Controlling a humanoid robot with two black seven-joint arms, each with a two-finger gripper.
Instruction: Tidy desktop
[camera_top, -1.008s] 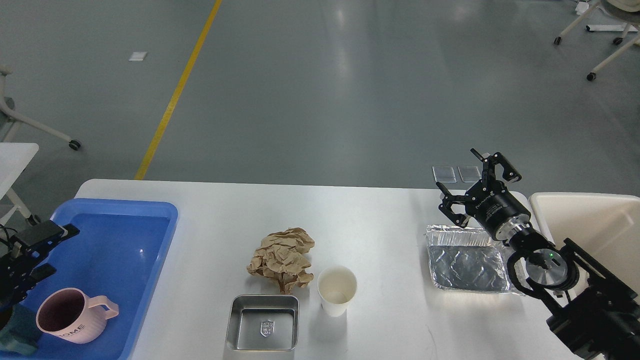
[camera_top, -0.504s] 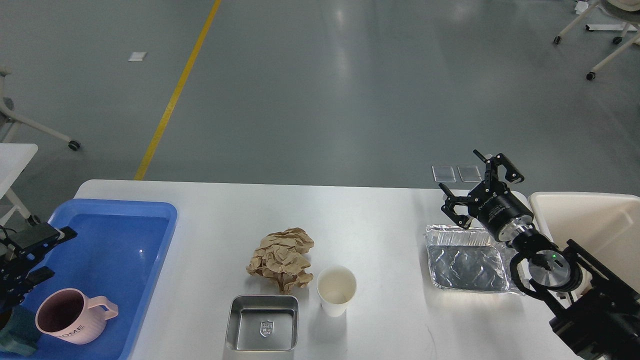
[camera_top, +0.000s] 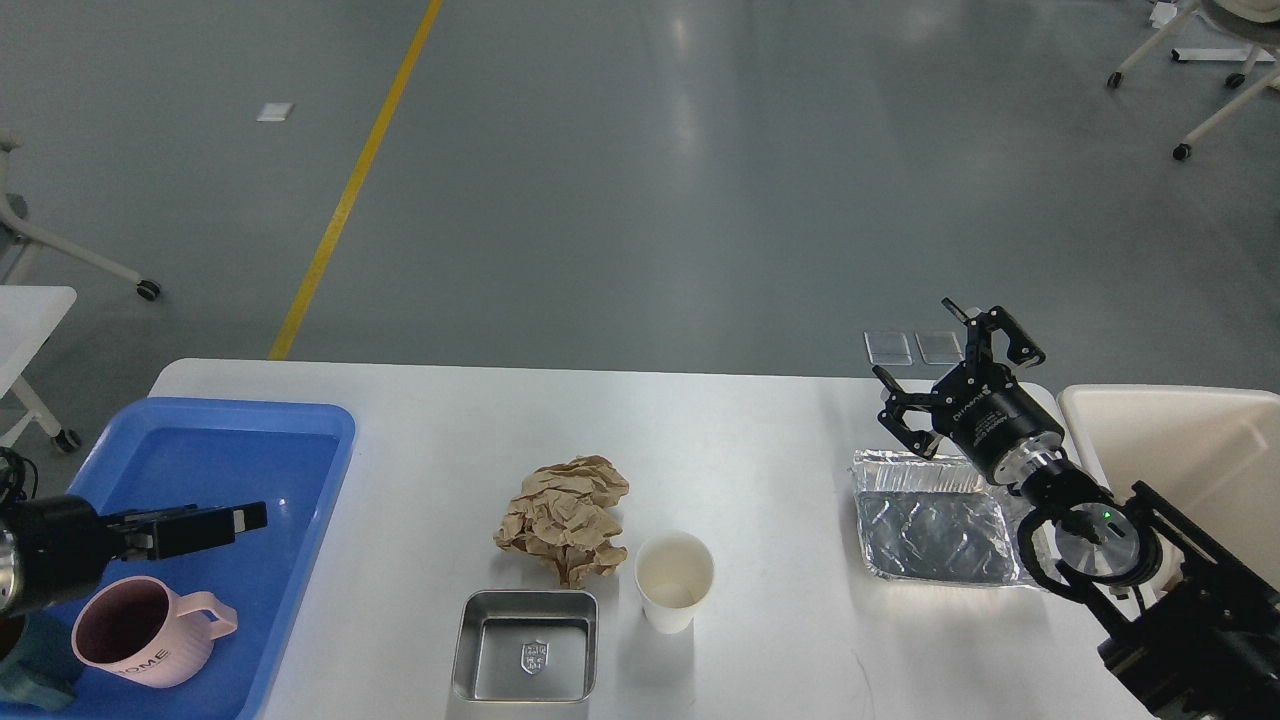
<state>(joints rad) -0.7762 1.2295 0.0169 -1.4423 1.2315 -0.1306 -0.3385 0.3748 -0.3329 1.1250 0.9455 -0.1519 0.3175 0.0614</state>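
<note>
The white desktop (camera_top: 720, 440) holds a crumpled brown paper ball (camera_top: 565, 515), a white paper cup (camera_top: 673, 580), a square metal tray (camera_top: 525, 645) and an empty foil tray (camera_top: 930, 520). My left gripper (camera_top: 215, 525) points right, high over the blue tray (camera_top: 320, 470), well above a pink mug (camera_top: 150, 630). It is seen side-on, so I cannot tell whether it is open. My right gripper (camera_top: 930, 365) is open and empty, raised above the far edge of the foil tray.
A beige bin (camera_top: 1190, 450) stands off the table's right end. A teal mug (camera_top: 30, 675) lies in the blue tray beside the pink mug. Two clear plates (camera_top: 912, 347) lie on the floor beyond the table. A yellow floor line (camera_top: 350, 190) runs at the left.
My left gripper has swung to the right and turned, now reaching further over the blue tray above the mug. The right gripper has barely moved.
</note>
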